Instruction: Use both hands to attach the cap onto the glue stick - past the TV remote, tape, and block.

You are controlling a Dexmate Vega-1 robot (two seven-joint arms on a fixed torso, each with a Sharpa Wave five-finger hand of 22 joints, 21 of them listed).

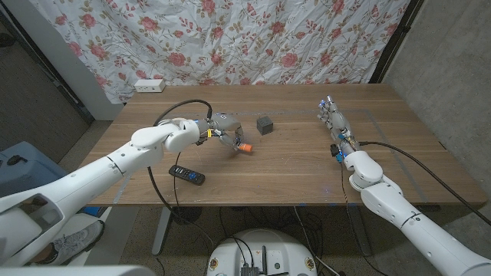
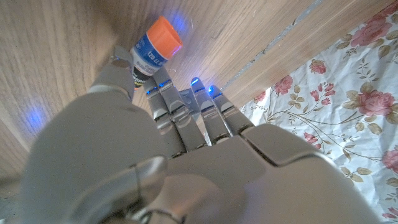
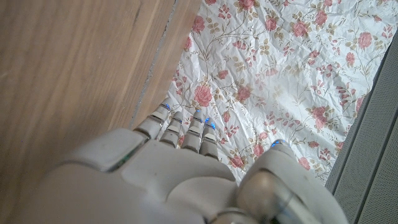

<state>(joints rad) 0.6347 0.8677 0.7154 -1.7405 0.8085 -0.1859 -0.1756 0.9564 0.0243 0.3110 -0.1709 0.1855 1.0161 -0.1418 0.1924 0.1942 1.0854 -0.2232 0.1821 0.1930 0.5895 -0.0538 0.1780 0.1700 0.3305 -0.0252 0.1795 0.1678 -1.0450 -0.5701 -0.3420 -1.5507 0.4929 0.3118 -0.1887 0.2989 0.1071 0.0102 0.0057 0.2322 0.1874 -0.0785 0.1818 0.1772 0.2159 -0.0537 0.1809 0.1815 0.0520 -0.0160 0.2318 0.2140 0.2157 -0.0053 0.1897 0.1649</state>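
While the wide wooden tabletop (image 1: 307,165) lies under both arms before a flowered cloth (image 1: 253,38) on the far wall, the work sits left of the middle. The left hand (image 1: 221,127) holds the glue stick (image 1: 243,147), fingers (image 2: 163,99) closed round its body, the orange end pointing away from the palm; the left wrist view shows that end close to the wood. The right hand (image 1: 331,116) waits well apart on the far right, fingers straight and holding nothing. A grey block (image 1: 265,126) stands just beyond the stick, and the black TV remote (image 1: 187,175) lies nearer the front edge. I can pick out neither the tape nor a loose cap. Judging by this, the stick is picked up and the orange cap is already on; next, the left hand should set the stick down on the table and let go.
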